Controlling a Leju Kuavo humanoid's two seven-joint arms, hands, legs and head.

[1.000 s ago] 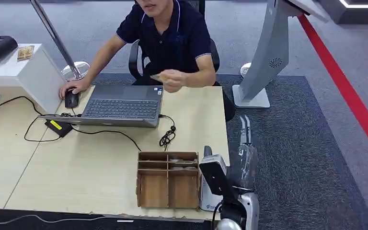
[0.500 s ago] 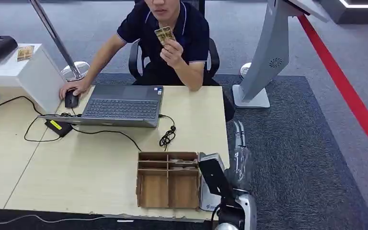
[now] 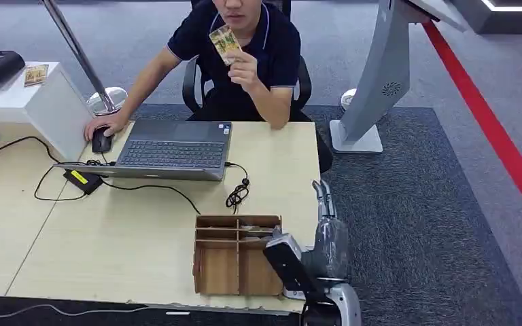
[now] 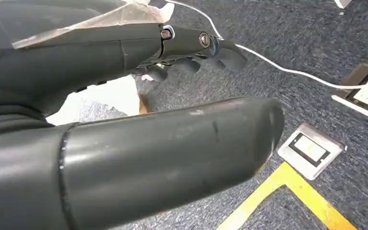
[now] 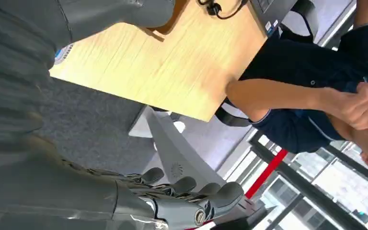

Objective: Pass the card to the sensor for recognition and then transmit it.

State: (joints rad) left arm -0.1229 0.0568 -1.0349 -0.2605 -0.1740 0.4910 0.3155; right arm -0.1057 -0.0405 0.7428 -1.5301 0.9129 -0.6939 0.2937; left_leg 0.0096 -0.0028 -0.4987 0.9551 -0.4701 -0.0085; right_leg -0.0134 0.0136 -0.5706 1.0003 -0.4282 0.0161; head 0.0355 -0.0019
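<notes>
A person seated behind the table holds the card (image 3: 223, 43) up in front of their face, pinched in one raised hand. My right hand (image 3: 329, 231) is at the table's right edge, fingers stretched toward the person, far below the card and holding nothing. In the right wrist view its dark fingers (image 5: 187, 189) are apart and bare. A white device with a blue mark (image 3: 289, 292) stands by the cardboard box, mostly hidden behind my right arm. My left hand (image 4: 100, 52) hangs over the carpet with its fingers extended and nothing in it.
A cardboard compartment box (image 3: 234, 261) stands at the table's front, just left of my right arm. A laptop (image 3: 173, 146), mouse (image 3: 101, 140) and coiled cable (image 3: 237, 194) lie farther back. A grey kiosk stand (image 3: 374, 81) rises at the right on the carpet.
The person lifted the card from over the table to face height. My right arm swung left toward the table, now covering most of the white device.
</notes>
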